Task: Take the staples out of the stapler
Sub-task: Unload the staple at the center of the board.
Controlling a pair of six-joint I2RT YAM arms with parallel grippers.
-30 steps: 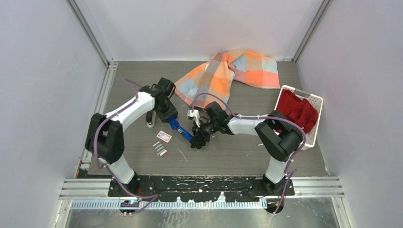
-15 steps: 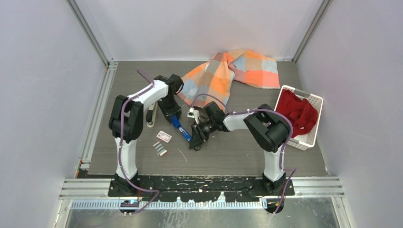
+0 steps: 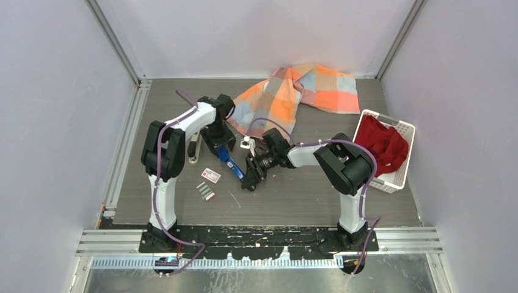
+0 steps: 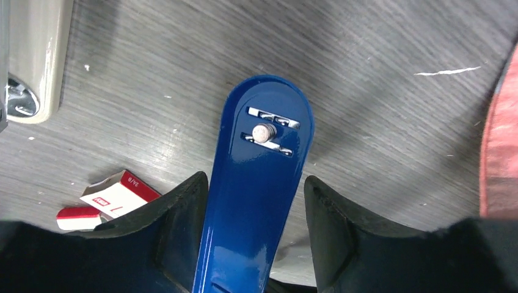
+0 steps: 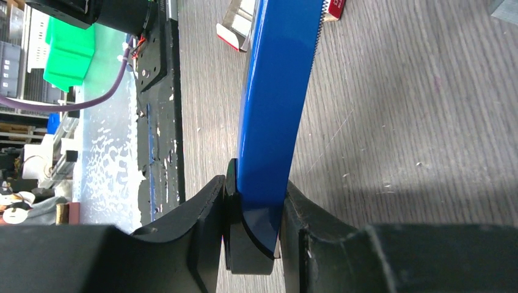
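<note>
Stapler (image 3: 231, 162): mid-table (image 3: 317, 201), left of centre.
Right gripper (image 5: 253, 184): clamped on one end.
Left gripper (image 4: 254, 180): jaws apart astride the other end.
Staples (image 3: 206, 191): strips on table, just beside.
Advice: right holds firm; left regrips squarely.

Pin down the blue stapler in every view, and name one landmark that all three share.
Top external: the blue stapler lies mid-table, just right of the white-and-red packet.
Left wrist: it rises from the bottom edge up the middle, flanked by the left claw.
Right wrist: it runs from the top edge down the centre, its end pinched in the right claw.
Shared landmark: the grey wood-grain tabletop.
</note>
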